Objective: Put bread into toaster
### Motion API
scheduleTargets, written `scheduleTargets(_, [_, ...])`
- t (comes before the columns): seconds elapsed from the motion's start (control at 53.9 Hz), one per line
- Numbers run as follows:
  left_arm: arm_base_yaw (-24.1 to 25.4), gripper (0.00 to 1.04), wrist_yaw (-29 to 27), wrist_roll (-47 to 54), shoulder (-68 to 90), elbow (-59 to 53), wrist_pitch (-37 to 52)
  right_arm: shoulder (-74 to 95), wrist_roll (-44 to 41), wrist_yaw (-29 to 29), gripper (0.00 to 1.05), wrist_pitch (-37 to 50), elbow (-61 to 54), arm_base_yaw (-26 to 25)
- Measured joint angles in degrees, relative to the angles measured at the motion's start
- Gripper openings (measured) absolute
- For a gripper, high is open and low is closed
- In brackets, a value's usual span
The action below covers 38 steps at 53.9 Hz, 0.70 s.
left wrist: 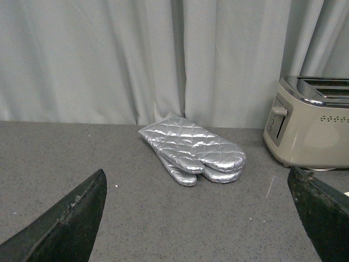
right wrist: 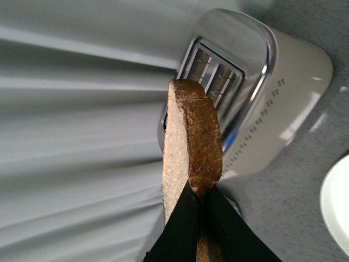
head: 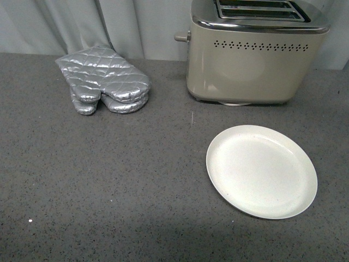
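The right gripper [right wrist: 200, 199] is clamped on a tan, dark-crusted slice of bread [right wrist: 191, 147], its two black fingers pinching one edge so the rest of the slice stands out beyond them. In the right wrist view the slice is seen edge-on, crust toward the camera. The boxy beige toaster with a chrome top [right wrist: 272, 98] lies straight past the free end of the slice, with its two slots [right wrist: 210, 76] open and apparently empty.

That is the relation the coming move turns on: the slots lie ahead of and below the held slice, apart from it and not yet entered. The slice's thin edge seems to run at a clear angle to the slots' length, so I judge that some twisting is needed, along with a carry toward the toaster and a lowering into one slot. How far the slice stands from the chrome top cannot be told.

Neither the slice nor the right arm shows in the front view. There the toaster [head: 256, 60] stands just behind a bare round cream plate [head: 262, 172], and a pair of quilted silver oven mitts [head: 103, 79] lies well to the toaster's left.

The left gripper [left wrist: 196, 218] is spread wide with nothing between its fingers, low over the grey speckled counter [left wrist: 136, 218], facing the mitts and farther from the toaster than the right arm.
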Motion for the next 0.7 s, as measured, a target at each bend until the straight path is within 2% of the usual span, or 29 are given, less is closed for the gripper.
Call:
scheduleTargets(0.093, [0.00,0.98,0.00,0.00,0.00,0.00,0.00,3.45,6.56,5.66,0.01,-0.44,5.31,1.84])
scheduleTargets(0.167, [0.00,0.98,0.00,0.00,0.00,0.00,0.00,5.84,9.68,7.82,0.01,-1.57,8.33,2.75])
scheduleTargets(0.426, [0.00,0.98,0.00,0.00,0.00,0.00,0.00,13.46,18.27,9.77,0.01,-7.26,17.31,5.40])
scheduleTargets(0.705, [0.00,0.98,0.00,0.00,0.00,0.00,0.00,20.02,21.97,10.14,0.01,-10.38,22.32,6.12])
